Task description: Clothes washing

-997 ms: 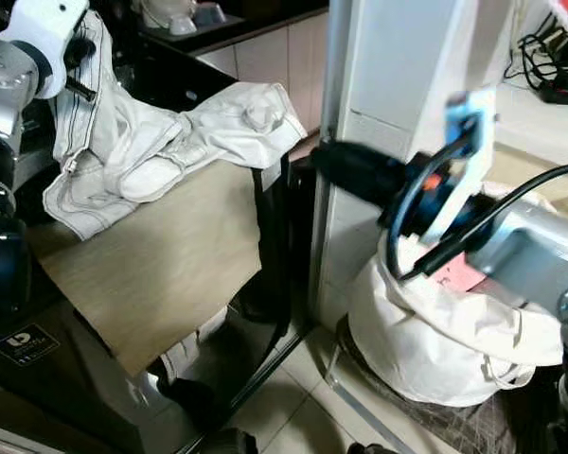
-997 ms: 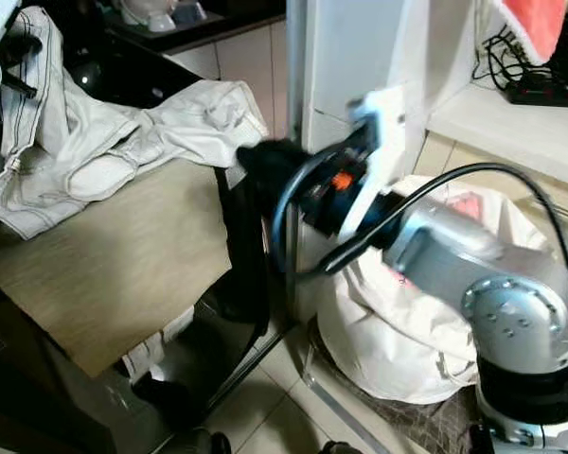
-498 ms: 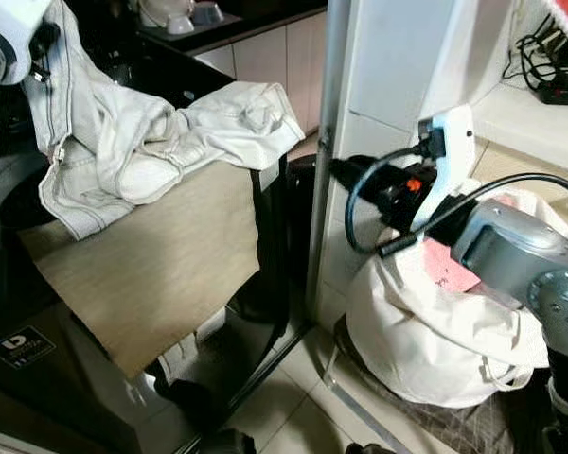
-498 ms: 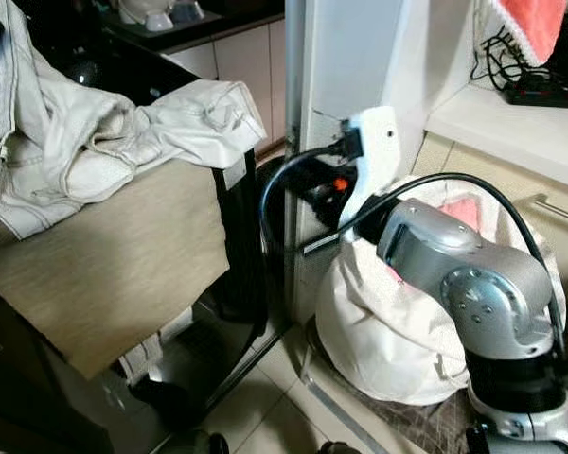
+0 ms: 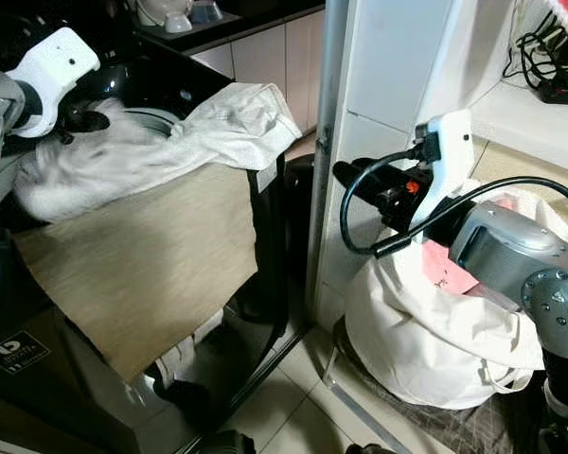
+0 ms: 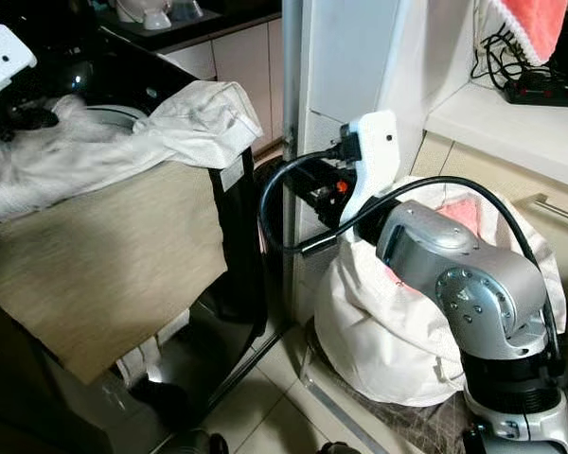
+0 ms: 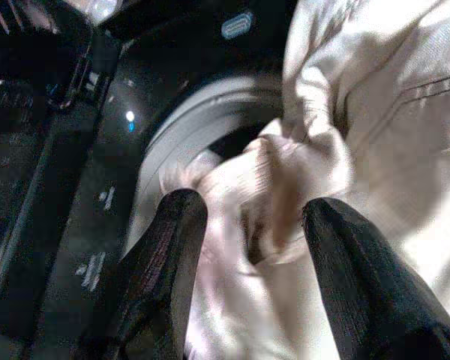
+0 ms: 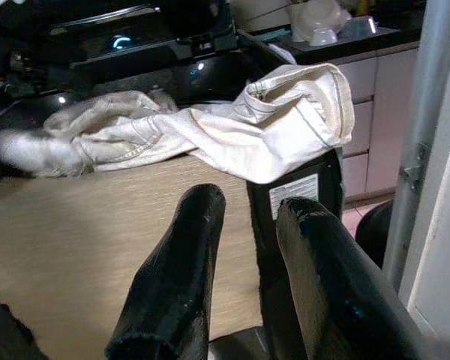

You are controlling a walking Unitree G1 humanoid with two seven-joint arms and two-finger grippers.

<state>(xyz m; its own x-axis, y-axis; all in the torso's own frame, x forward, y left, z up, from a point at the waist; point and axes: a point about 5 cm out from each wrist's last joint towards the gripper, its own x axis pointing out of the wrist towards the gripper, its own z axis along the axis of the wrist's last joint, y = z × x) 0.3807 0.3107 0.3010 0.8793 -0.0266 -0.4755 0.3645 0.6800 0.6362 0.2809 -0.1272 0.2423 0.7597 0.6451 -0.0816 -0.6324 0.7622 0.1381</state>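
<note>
The crumpled off-white denim garment lay across the top of the black top-loading washing machine, one end bunched at the grey circular rim of the drum opening and the other end draped over the machine's right-hand top corner, hanging just past the edge above a white label. A tan woven panel sloped down the machine's front below the garment. Between the machine's side and the white upright panel with a grey metal post there was only a narrow dark gap; past the post a white cloth laundry bag with something pink inside sat on a dark quilted mat. The left gripper hovered over the bunched end near the drum opening; the left wrist view showed its two black fingers spread well apart with a fold of the fabric lying between them, the blur leaving it unclear whether either finger touched the cloth. The right gripper was held off to the machine's right, in front of the post and well apart from the garment; the right wrist view showed its fingers parted by a narrow gap and holding nothing, pointing toward the draped corner. A white counter with black cables stood at the far right.
</note>
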